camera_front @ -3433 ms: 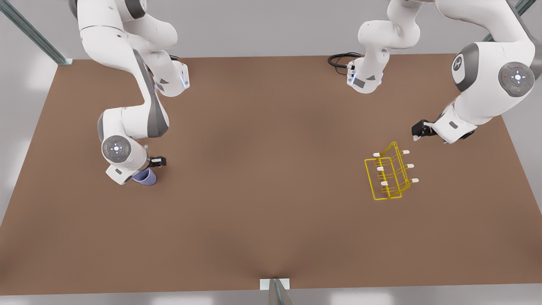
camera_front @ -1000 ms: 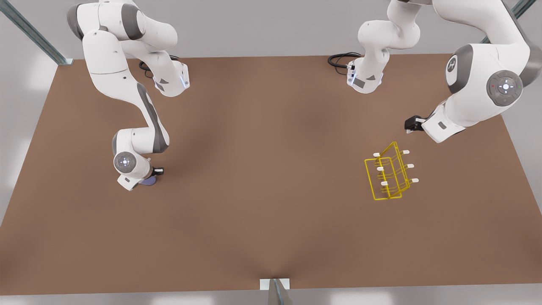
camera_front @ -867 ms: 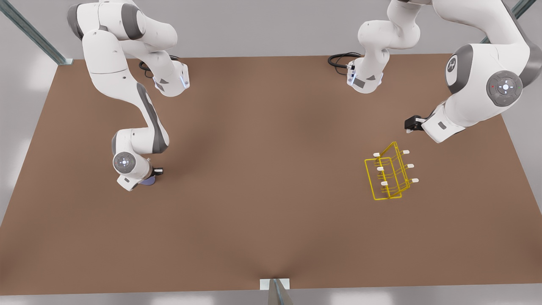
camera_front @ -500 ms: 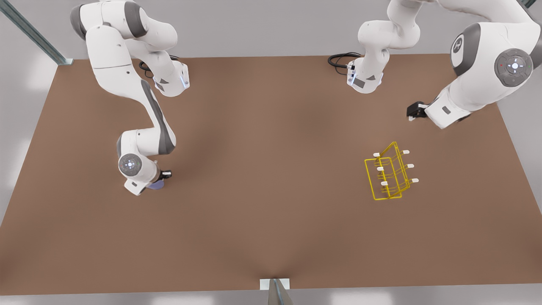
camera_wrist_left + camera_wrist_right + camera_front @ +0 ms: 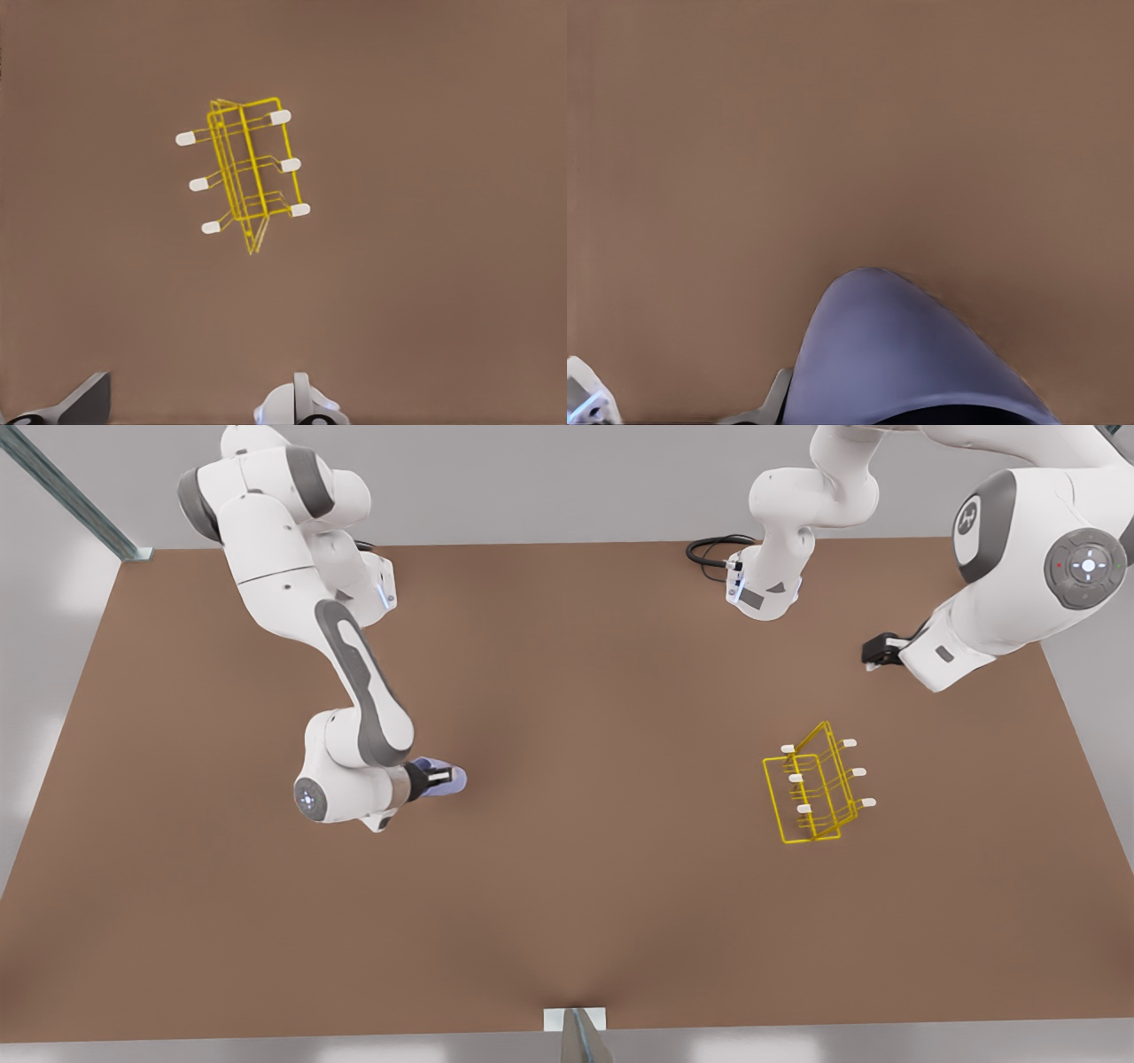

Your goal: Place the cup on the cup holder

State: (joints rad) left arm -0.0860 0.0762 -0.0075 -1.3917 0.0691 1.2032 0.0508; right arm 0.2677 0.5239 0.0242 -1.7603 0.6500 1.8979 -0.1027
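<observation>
cup (image 5: 434, 774) sits clamped in the right pincer (image 5: 440, 777), held above the bare brown worktop (image 5: 567, 903) on the front view's left, well apart from the cup holder (image 5: 817, 784). left pincer (image 5: 873, 654) hangs near the worktop's far corner on the front view's right, just past the yellow holder, fingers (image 5: 301, 403) spread wide and holding nothing, with open worktop between cup and holder.

Lavender-blue cup (image 5: 431, 773) held in right pincer (image 5: 446, 778), off the worktop (image 5: 567, 886). Yellow wire cup holder (image 5: 815, 784), white-tipped prongs, well apart.
</observation>
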